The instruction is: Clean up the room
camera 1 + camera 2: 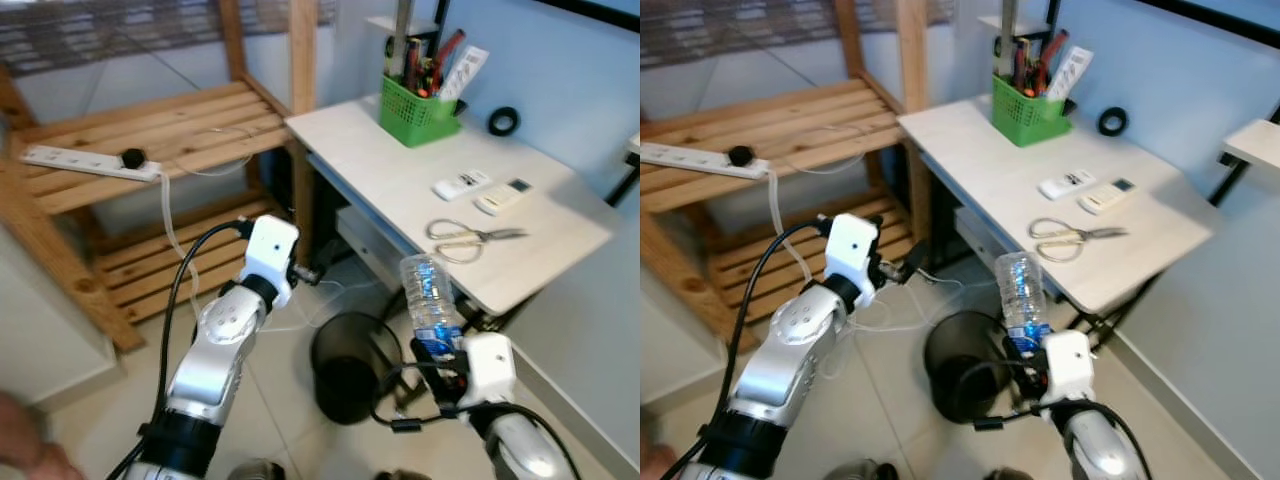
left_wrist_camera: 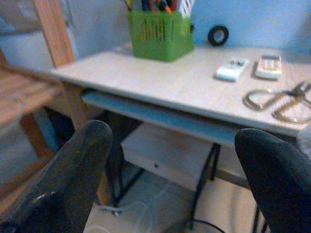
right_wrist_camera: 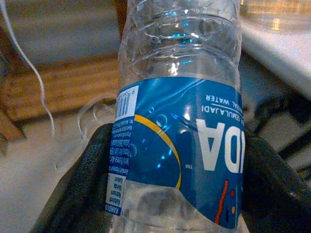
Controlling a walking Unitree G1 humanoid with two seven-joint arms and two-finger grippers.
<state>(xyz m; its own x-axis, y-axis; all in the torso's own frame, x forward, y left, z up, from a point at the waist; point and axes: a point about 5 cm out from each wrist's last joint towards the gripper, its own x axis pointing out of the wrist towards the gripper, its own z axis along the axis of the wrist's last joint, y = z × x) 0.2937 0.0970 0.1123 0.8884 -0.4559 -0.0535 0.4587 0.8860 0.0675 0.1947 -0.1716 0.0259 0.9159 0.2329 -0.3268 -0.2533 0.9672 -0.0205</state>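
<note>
My right gripper (image 1: 440, 352) is shut on a clear plastic water bottle (image 1: 430, 290) with a blue label, holding it upside down by its lower part. In the right wrist view both fingers (image 3: 87, 189) press on the bottle (image 3: 180, 121). The bottle hangs just right of a black waste bin (image 1: 350, 368) on the floor, beside the white desk's front edge. My left gripper (image 1: 310, 272) is raised above and to the left of the bin, pointing toward the desk. Its fingers (image 2: 82, 170) stand wide apart with nothing between them.
The white desk (image 1: 400, 180) carries a green basket (image 1: 415, 110) of pens, two remotes (image 1: 462, 184), scissors (image 1: 470, 238) and a tape roll (image 1: 503, 121). A wooden shelf (image 1: 150, 130) with a power strip (image 1: 85, 162) stands on the left. A person's foot (image 1: 25, 445) shows at the bottom left.
</note>
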